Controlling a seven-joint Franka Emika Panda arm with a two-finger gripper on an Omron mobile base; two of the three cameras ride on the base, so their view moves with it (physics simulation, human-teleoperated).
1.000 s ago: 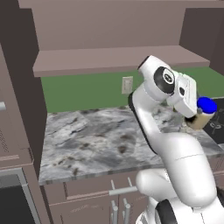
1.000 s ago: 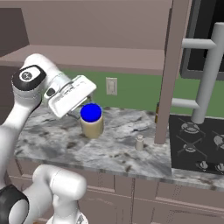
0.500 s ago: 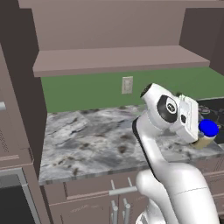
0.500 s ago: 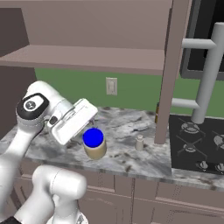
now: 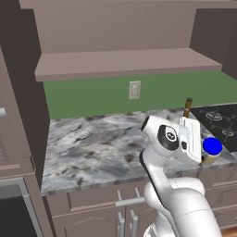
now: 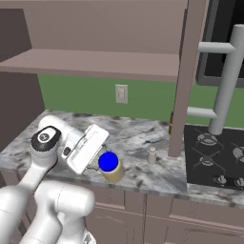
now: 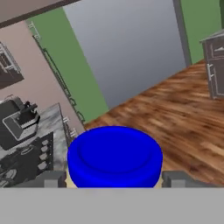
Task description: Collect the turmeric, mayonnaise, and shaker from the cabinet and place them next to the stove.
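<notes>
Mayonnaise (image 6: 109,164) lowered to counter edge (jaws gripping it) | shaker (image 6: 152,155), turmeric (image 5: 187,107) stand nearby

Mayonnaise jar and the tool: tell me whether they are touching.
Touching. In the hand view both fingertips press against the sides of the mayonnaise jar under its blue lid, no gap showing; the right base view has the tool around it.

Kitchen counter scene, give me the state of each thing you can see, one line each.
gripper: closed on the mayonnaise, one finger at either side.
mayonnaise: tilted, blue lid on, held low at the counter's front edge.
shaker: upright on the counter, free.
turmeric: upright, capped, by the stove.
cabinet: open, shelf bare.
</notes>
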